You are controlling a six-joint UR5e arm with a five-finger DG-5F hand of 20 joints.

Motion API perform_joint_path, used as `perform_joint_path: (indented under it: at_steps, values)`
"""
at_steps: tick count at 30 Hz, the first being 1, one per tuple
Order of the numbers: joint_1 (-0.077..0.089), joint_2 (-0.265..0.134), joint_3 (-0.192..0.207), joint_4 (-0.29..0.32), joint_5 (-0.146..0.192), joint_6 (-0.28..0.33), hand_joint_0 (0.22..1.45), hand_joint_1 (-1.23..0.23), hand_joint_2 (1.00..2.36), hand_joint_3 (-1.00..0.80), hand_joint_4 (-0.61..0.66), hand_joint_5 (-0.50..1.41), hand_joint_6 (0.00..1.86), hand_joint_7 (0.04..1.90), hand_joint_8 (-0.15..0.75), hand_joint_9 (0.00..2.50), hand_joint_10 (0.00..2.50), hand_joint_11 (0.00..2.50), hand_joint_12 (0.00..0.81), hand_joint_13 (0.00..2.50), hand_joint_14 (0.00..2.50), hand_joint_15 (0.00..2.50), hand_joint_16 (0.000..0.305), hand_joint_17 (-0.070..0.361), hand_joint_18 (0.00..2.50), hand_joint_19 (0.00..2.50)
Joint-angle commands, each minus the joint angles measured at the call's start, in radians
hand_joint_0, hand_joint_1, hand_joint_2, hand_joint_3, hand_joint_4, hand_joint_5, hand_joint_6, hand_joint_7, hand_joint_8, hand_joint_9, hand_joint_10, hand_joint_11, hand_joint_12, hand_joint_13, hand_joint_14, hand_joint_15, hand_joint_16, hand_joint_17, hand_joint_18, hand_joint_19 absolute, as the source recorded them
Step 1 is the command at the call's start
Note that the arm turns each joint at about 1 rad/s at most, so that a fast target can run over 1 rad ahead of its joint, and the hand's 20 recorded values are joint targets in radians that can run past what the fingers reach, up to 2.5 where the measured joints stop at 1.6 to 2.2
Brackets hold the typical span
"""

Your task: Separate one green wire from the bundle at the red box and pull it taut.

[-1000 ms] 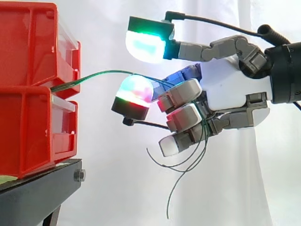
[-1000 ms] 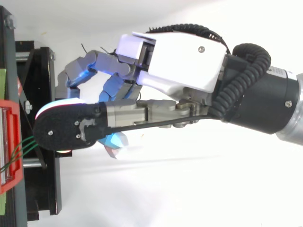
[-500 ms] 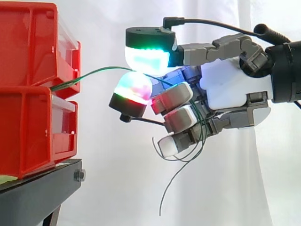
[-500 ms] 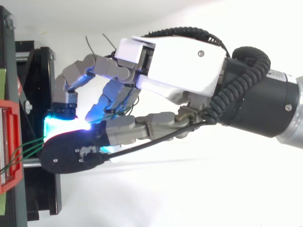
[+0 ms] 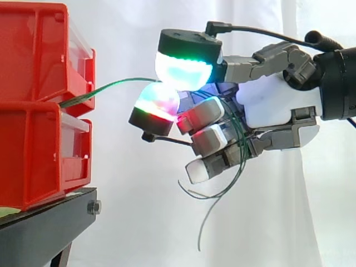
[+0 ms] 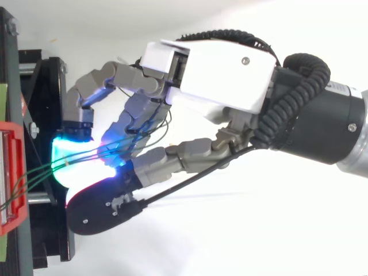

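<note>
Moved: upper pad [image 5: 183, 67] has closed onto lower pad [image 5: 158, 103] | hand [image 5: 275, 105] centre-right, fingers curled round several green wires [image 5: 114, 85] arching from red box [image 5: 33, 55] at left | step: separating | next: pinch one strand, draw rightward.

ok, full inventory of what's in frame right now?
red bins: two, red, stacked at left on the stand.
stand: one, black, under the bins.
green wires: several, green, from between the bins into the hand; loose ends hang below it.
curtain: one, white, behind everything.
hand: one, white and grey, glowing pads, fingers curled round the wires, right of the bins.
arm: one, black, entering from the right.
</note>
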Motion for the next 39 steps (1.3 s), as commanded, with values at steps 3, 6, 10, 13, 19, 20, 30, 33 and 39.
perform_joint_path:
  at_steps: [3, 6, 10, 13, 19, 20, 30, 33, 39]
  values:
    - [-0.003, 0.0, 0.011, -0.001, 0.0, -0.002, 0.55, -0.63, 1.0, -0.5, 0.2, -0.22, 0.9, 0.92, 0.321, 1.1, 0.13, 1.53, 0.37, 1.15, 0.02, 0.94, 0.05, 0.114, 0.88, 0.48]
    - [-0.006, 0.0, 0.027, -0.004, -0.001, -0.002, 0.56, -0.49, 1.0, -0.5, 0.19, -0.22, 0.91, 0.94, 0.309, 1.12, 0.1, 1.53, 0.371, 1.18, 0.02, 0.96, 0.05, 0.112, 0.89, 0.5]
    - [-0.007, 0.0, 0.033, -0.015, 0.0, -0.002, 0.6, -0.56, 1.02, -0.17, 0.16, -0.22, 0.93, 0.98, 0.324, 1.12, 0.04, 1.53, 0.366, 1.19, 0.02, 0.96, 0.051, 0.115, 0.9, 0.5]
    - [-0.007, -0.001, 0.033, -0.012, 0.0, -0.004, 0.62, -0.63, 1.02, -0.08, 0.12, -0.22, 0.94, 0.95, 0.336, 1.1, 0.17, 1.49, 0.378, 1.2, 0.02, 0.96, 0.053, 0.119, 0.93, 0.48]
    - [-0.003, 0.0, 0.033, -0.015, 0.0, -0.004, 0.63, -0.69, 1.02, -0.15, 0.15, -0.22, 0.93, 0.89, 0.318, 1.09, 0.1, 1.53, 0.364, 1.18, 0.02, 0.95, 0.05, 0.113, 0.91, 0.48]
    - [-0.001, -0.001, 0.033, -0.015, 0.0, -0.004, 0.64, -0.7, 1.02, -0.19, 0.16, -0.22, 0.93, 0.89, 0.317, 1.09, 0.09, 1.55, 0.361, 1.17, 0.03, 0.97, 0.049, 0.111, 0.9, 0.48]
    - [-0.001, -0.001, 0.002, -0.01, 0.0, -0.005, 0.67, -0.78, 1.01, -0.34, 0.13, -0.22, 0.93, 0.92, 0.324, 1.12, 0.14, 1.54, 0.354, 1.18, 0.03, 0.95, 0.048, 0.109, 0.91, 0.47]
    - [0.0, -0.001, -0.002, -0.003, 0.0, -0.007, 0.69, -0.8, 1.01, -0.37, 0.13, -0.22, 0.93, 0.92, 0.32, 1.12, 0.14, 1.54, 0.353, 1.18, 0.02, 0.95, 0.048, 0.108, 0.91, 0.46]
    - [0.0, 0.0, -0.002, 0.025, 0.0, -0.01, 0.71, -0.83, 1.0, -0.49, 0.17, -0.22, 0.94, 0.94, 0.318, 1.13, 0.13, 1.55, 0.353, 1.18, 0.03, 0.95, 0.047, 0.106, 0.91, 0.46]
